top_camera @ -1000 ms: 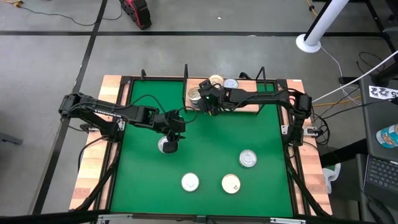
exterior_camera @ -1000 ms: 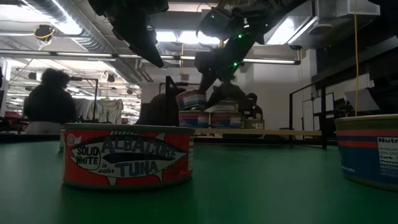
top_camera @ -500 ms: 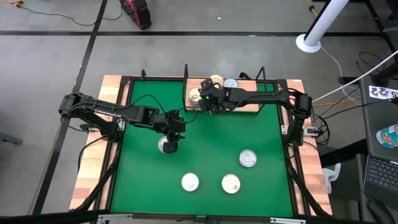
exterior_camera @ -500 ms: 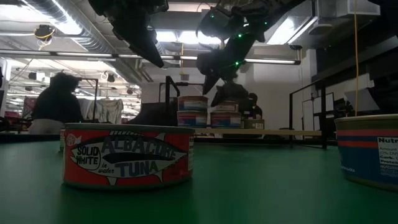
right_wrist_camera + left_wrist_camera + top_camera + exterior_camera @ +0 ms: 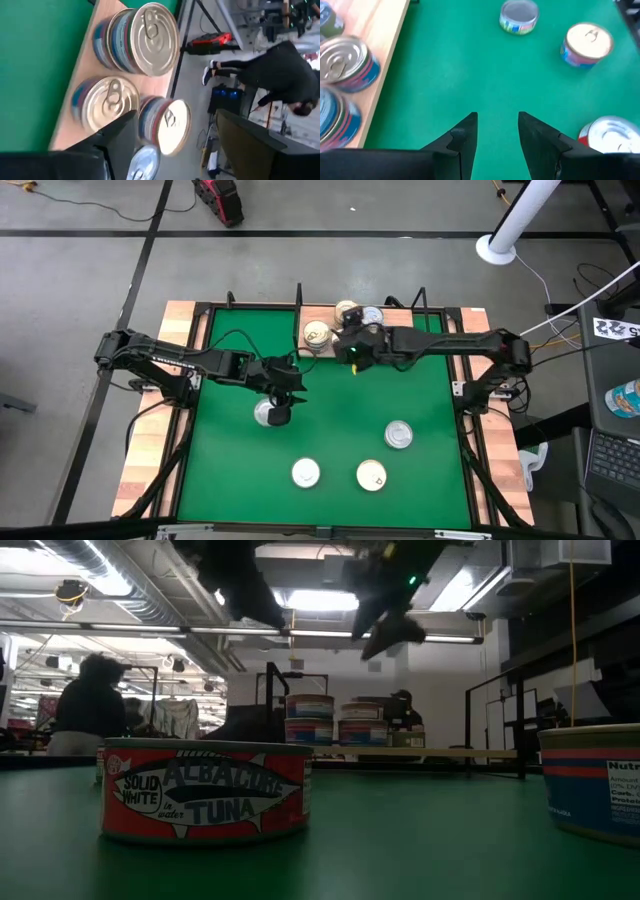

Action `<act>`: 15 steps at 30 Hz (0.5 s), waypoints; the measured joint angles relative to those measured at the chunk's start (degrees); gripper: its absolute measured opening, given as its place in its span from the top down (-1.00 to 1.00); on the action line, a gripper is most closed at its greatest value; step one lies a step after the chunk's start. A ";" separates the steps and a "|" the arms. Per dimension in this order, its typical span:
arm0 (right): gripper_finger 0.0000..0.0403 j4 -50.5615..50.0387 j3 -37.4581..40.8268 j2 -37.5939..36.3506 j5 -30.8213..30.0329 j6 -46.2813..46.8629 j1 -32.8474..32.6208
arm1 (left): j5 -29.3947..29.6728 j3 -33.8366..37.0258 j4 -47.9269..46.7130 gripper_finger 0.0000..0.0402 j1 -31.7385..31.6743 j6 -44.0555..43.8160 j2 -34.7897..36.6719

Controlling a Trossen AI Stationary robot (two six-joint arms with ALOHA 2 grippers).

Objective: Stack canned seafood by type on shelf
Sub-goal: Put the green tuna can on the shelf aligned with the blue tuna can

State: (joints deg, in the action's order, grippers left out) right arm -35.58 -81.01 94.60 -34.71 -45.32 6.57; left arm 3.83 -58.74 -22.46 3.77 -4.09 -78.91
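Green table, wooden planks along its edges, workshop room behind. Nearest tin reads "SOLID WHITE ALBACORE TUNA". Cans stacked on shelf at far edge. Both my fingers spread, empty.

Right arm's empty open fingers now back off the shelf, its cans left stacked.

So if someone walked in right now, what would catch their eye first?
Probably the red albacore tuna can looming close in the low view. Next, the cluster of stacked cans on the shelf at the table's far edge, with the right pincer open and empty just in front of it.
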 joint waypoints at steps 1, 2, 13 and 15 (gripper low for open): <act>-0.31 -2.32 0.00 -1.07 -0.30 2.24 -1.06 | -0.28 0.00 0.86 0.32 0.00 -0.27 0.00; -0.31 -4.91 0.00 -2.10 -0.42 4.64 -2.09 | -0.40 0.00 1.80 0.32 0.00 -0.58 0.00; -0.31 -30.61 0.07 -6.44 17.67 41.29 -15.77 | -0.78 0.00 19.45 0.32 3.61 0.54 -5.02; -0.31 -32.27 0.11 -6.44 22.35 45.38 -18.30 | -0.76 0.00 23.72 0.32 4.62 1.38 -6.75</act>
State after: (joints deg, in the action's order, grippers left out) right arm -67.86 -80.90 88.16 -12.35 0.06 -11.73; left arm 3.07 -58.74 1.26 8.39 -2.71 -85.67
